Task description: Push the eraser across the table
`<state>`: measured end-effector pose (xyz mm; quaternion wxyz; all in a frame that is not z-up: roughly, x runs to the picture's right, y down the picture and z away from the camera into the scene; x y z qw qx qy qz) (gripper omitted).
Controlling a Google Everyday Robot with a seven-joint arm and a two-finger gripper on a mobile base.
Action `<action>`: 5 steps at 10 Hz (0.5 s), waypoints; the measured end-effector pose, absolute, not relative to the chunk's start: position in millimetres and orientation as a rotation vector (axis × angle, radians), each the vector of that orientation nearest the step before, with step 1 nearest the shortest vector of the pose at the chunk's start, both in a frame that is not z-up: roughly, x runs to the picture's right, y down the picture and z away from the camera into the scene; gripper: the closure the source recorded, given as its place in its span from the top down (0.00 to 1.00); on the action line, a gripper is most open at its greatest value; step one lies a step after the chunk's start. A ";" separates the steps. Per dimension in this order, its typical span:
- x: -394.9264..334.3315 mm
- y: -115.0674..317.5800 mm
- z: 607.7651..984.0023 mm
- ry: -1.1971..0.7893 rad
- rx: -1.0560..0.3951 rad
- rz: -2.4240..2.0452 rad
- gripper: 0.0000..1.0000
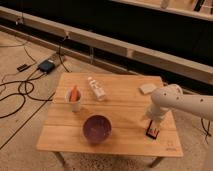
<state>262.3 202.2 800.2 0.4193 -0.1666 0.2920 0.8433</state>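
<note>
Camera view is showing the light wooden desk [125, 107] from above. The white arm [180, 102] is reaching in from the right and bending down, with the end effector [154, 122] hanging over the desk's right front part, right at the far end of the eraser [153, 132]. The end effector is partly spread. The eraser is lying flat near the desk's right front corner. A purple bowl [97, 128] is sitting near the front edge, well apart from the eraser. A white cup [74, 101], a clear bottle [97, 89] and a pale beige block [148, 88] are resting farther back.
</note>
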 end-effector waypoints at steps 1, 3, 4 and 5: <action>268.7 202.6 803.7 0.735 -0.415 2.109 0.65; 273.7 202.4 810.8 0.731 -0.418 2.097 0.65; 276.1 202.1 815.6 0.725 -0.422 2.092 0.65; 279.2 203.2 821.0 0.723 -0.430 2.091 0.65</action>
